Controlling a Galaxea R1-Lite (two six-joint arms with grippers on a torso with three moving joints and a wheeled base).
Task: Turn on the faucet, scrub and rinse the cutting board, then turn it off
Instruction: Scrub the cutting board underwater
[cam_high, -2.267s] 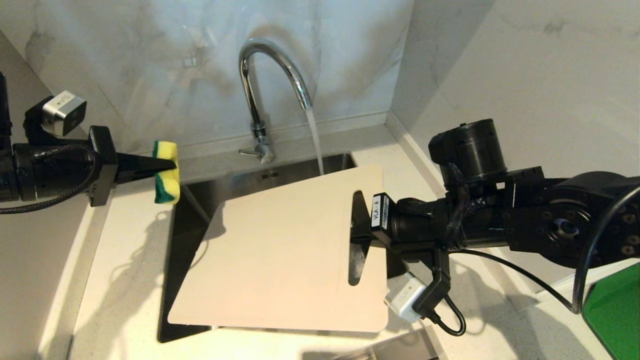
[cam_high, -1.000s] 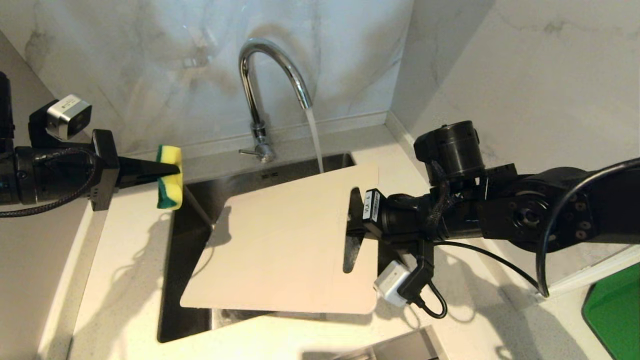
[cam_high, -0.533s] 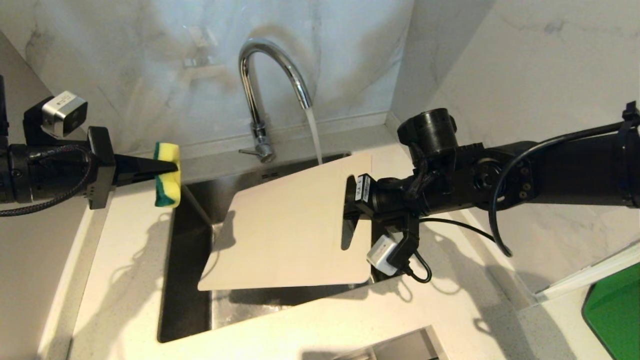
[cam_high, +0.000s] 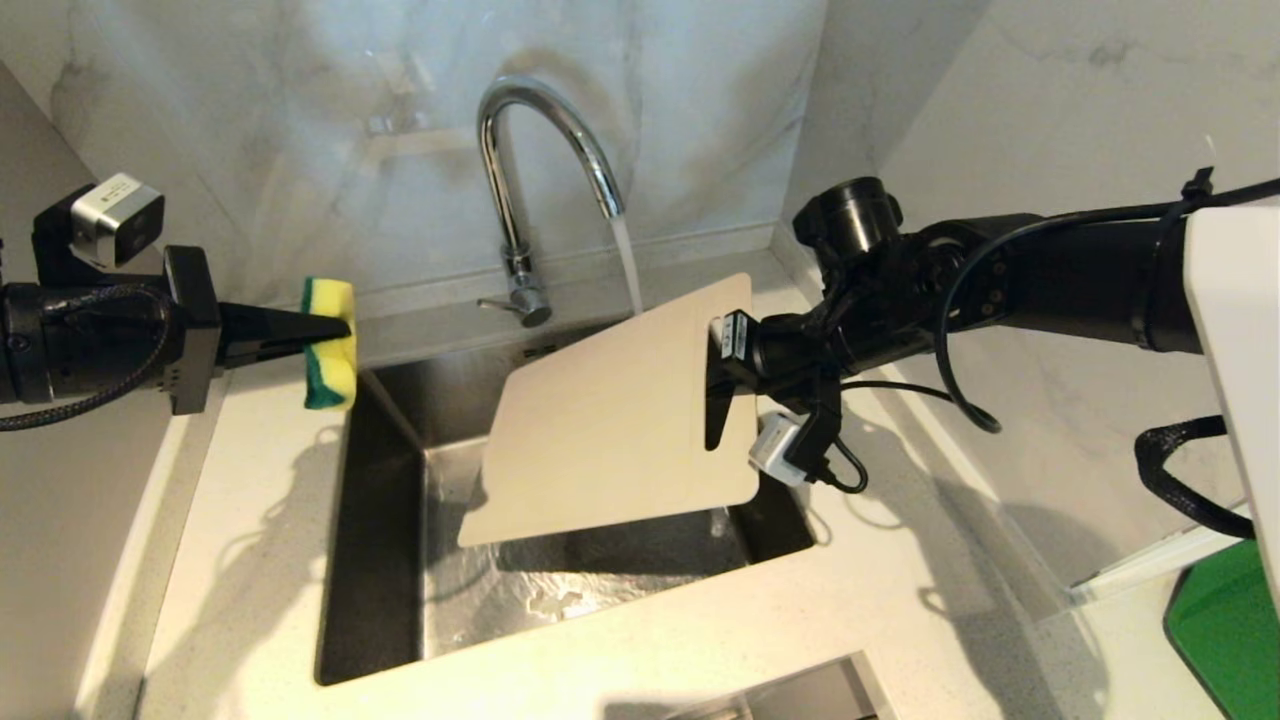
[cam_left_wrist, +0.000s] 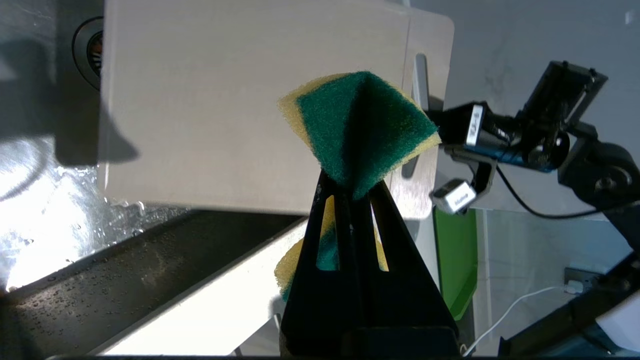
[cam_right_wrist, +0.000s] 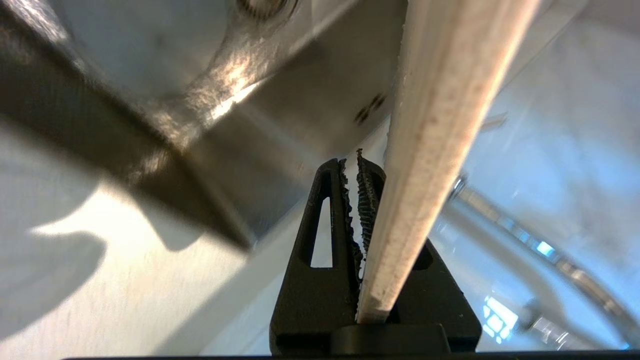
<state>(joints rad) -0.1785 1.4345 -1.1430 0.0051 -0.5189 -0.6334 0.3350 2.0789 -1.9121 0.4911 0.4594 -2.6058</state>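
Water runs from the faucet (cam_high: 545, 150) in a stream that falls just behind the top edge of the board (cam_high: 610, 410). The right gripper (cam_high: 722, 378) is clamped on the board's handle end, beside the slot, and holds it tilted over the sink (cam_high: 380, 560), with its far edge raised and its lower corner down over the wet basin. In the right wrist view the board's edge (cam_right_wrist: 425, 165) sits between the black fingers (cam_right_wrist: 330, 235). The left gripper (cam_high: 335, 328) is pinched together on a yellow-and-green sponge (cam_high: 330, 345), which hangs over the counter (cam_high: 250, 560) at the sink's left rim, well apart from the board. A green object (cam_high: 1225, 620) lies at the far right.
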